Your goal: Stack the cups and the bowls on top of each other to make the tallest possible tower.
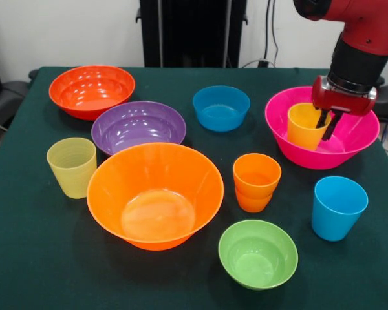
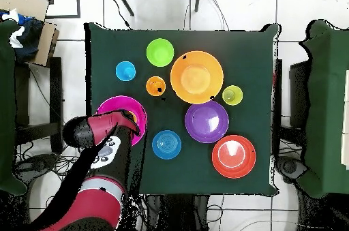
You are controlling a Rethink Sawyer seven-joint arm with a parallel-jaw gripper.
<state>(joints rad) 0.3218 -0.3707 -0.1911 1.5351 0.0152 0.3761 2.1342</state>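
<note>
End effector [image 1: 328,124] is down in the pink bowl [image 1: 349,150], far right, fingers pinching the yellow cup's [image 1: 305,127] rim.

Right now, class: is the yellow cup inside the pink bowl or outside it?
Inside. The yellow cup stands upright within the pink bowl, the gripper at its rim.

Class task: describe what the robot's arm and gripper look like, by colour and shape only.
The arm has rounded, glossy red shells with a black cylindrical wrist section between them. The gripper has a boxy red body, and two slim black jaws stick down from it.
</note>
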